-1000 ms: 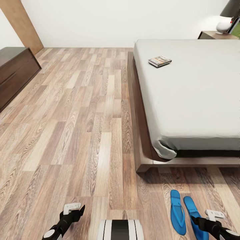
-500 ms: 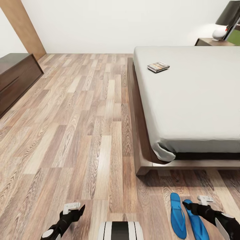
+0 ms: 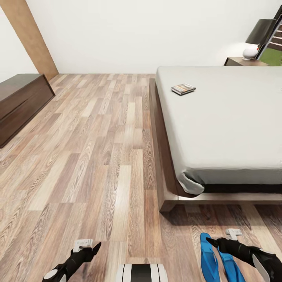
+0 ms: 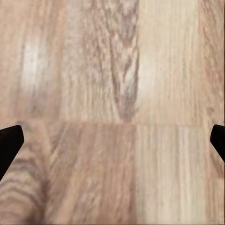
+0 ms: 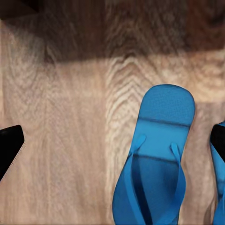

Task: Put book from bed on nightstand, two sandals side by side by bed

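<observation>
Head view
L arm: low at lower left, forearm angled up and inward; left gripper [image 3: 94, 246] over bare floor [image 3: 98, 156], nothing near it.
R arm: low at lower right, reaching inward; right gripper [image 3: 211, 242] over the heel end of the inner sandal [image 3: 207, 260].
Sandals: two blue flip-flops side by side on the floor off the foot end of the bed [image 3: 223, 129]; outer sandal [image 3: 231, 266] partly under the R arm.
Book [image 3: 183, 89]: flat on the mattress, near its L edge, toward the head end.
Nightstand [image 3: 244, 62]: beyond the bed's far corner, lamp [image 3: 258, 37] on it; well apart from both arms.
Edges: bed frame corner juts out just ahead of the sandals; dark cabinet [image 3: 19, 102] against the L wall.
Open room: wide strip of floor btwn cabinet and bed, running to the far wall.

L wrist view
Claw: fingertips [image 4: 9, 145] at both edges of the frame, spread wide, released; wood planks btwn them.

R wrist view
Claw: fingertips [image 5: 9, 145] far apart at the frame edges, released, grasping nothing.
Inner sandal [image 5: 157, 164]: heel end and thong strap btwn the fingers, nearer one finger; not touching either as far as I can tell.
Outer sandal [image 5: 218, 206]: sliver at the frame edge, beside that finger.
Edge: bed's shadow across the floor past the sandal heel.
</observation>
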Tool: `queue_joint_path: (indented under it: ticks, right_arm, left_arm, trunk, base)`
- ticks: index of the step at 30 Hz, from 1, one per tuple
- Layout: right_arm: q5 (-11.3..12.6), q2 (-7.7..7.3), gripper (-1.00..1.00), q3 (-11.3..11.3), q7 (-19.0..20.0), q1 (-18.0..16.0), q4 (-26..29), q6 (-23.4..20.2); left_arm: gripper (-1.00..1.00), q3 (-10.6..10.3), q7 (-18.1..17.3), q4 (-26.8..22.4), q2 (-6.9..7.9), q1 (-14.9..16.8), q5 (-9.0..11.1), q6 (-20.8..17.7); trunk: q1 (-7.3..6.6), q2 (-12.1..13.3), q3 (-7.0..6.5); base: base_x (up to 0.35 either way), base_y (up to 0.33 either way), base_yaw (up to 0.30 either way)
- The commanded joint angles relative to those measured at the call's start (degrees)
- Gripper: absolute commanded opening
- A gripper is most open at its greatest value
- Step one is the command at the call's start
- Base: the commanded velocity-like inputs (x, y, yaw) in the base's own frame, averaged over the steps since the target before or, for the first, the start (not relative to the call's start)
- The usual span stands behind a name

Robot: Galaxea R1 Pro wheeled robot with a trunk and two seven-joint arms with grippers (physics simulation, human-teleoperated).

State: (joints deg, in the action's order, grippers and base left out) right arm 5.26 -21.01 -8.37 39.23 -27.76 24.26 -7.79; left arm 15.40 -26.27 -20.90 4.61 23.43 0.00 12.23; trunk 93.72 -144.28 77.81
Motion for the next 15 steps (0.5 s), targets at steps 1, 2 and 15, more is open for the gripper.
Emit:
queue_joint_path:
  ticks: [1,2,15]
  right_arm:
    - [0.54,0.04,1.00,-0.17,0.28,-0.01,-0.06,-0.51]
    - [0.53,0.05,1.00,-0.17,0.29,-0.01,-0.08,-0.49]
    - [0.40,0.33,1.00,-0.16,0.06,-0.01,-11.58,0.66]
  left_arm:
    - [1.00,0.35,-0.89,0.07,0.02,0.04,0.59,-0.20]
    - [1.00,0.33,-1.03,0.07,0.02,0.04,0.80,-0.28]
    - [1.00,0.16,-1.57,0.11,-0.12,0.04,1.66,-0.59]
  trunk:
    - [-0.03,0.00,-0.19]
    - [-0.06,0.02,-0.41]
    - [-0.39,0.19,-3.29]
  base:
    - [0.000,0.000,0.000]
    - [0.000,0.000,0.000]
    - [0.000,0.000,0.000]
